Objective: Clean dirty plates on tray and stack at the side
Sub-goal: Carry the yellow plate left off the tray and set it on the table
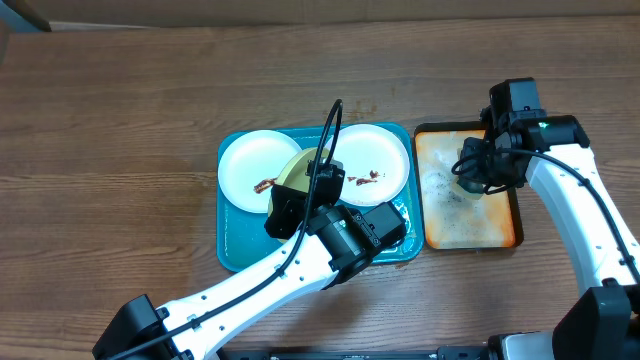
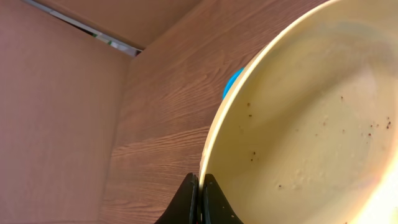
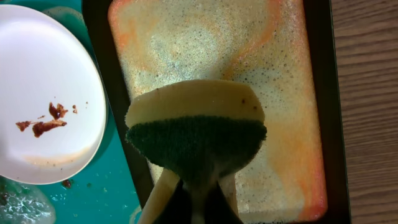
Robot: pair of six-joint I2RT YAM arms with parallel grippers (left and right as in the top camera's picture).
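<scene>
The pale yellow-green plate (image 1: 297, 165) is gripped at its rim by the left fingers (image 2: 186, 204), which are drawn narrow on the edge, one finger on each face. In the overhead view it is seen above the middle of the teal tray (image 1: 232, 250), between the two white plates, with its near part hidden by the left arm (image 1: 270, 275). Whether it is lifted clear of the tray cannot be told. In the left wrist view its inner face is shown pale and glossy, dotted with small brown specks, and a sliver of the teal tray is seen past its rim.

The left white plate (image 1: 250, 160) and the right white plate (image 1: 385, 150) are both laid flat in the far half of the tray. Each is marked with brown smears on the side nearest the held plate.

A sponge (image 3: 196, 118) — yellow, with a dark green scouring face — is clamped in the right fingers (image 3: 214, 208), which are closed on its upper end. It is held over the orange tray (image 1: 455, 225), whose dark-rimmed floor is covered with pale foam; contact between sponge and foam cannot be judged. The orange tray is set just beside the teal tray, on its right, and both are carried on the wooden bench (image 1: 120, 100).
</scene>
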